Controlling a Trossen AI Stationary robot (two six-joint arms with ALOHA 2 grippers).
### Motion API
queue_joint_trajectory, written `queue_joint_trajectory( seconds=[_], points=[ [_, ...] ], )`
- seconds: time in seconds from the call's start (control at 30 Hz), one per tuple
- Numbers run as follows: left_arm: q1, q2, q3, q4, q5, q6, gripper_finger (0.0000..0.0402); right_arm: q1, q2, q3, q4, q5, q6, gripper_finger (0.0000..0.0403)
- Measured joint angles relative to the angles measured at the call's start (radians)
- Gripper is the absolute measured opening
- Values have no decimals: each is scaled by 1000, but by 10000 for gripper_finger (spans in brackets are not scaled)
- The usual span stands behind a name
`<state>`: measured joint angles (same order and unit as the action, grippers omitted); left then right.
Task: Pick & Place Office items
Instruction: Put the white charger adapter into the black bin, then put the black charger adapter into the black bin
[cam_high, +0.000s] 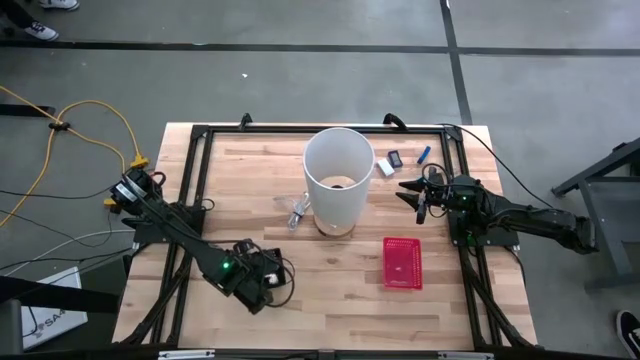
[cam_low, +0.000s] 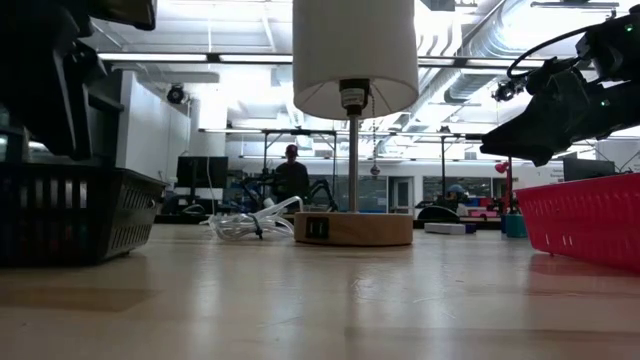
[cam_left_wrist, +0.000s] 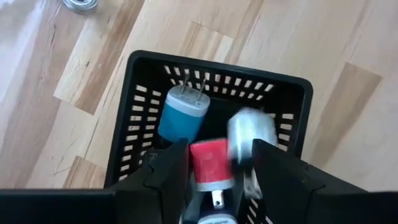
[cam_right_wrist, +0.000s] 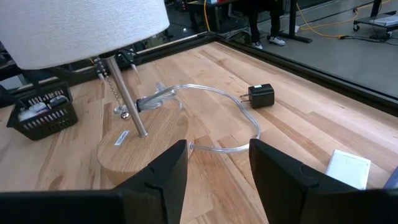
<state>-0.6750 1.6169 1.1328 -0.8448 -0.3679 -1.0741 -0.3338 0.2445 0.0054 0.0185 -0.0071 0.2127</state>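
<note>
A blue charger (cam_left_wrist: 183, 112), a pink one (cam_left_wrist: 209, 163) and a white one (cam_left_wrist: 250, 132) are held in the black basket (cam_left_wrist: 298, 109); the left gripper (cam_left_wrist: 219, 165) above is spread, released.

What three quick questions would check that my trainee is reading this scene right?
1. True or false: the right end effector holds the black plug.
2. The left end effector hovers over: A) the red basket, B) the black basket, C) the bare tabletop.
3. Fill in: the clear cable lies beside the ___ base of the lamp.
Key: 1 false, it is open and empty; 2 B; 3 wooden.
</note>
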Motion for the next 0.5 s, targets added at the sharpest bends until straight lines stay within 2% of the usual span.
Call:
queue_joint_trajectory(
  seconds=[0.5],
  points=[
    [0, 0, 0, 0, 0, -7, 172, 0, 0, 0, 0, 0, 0, 160]
  ],
)
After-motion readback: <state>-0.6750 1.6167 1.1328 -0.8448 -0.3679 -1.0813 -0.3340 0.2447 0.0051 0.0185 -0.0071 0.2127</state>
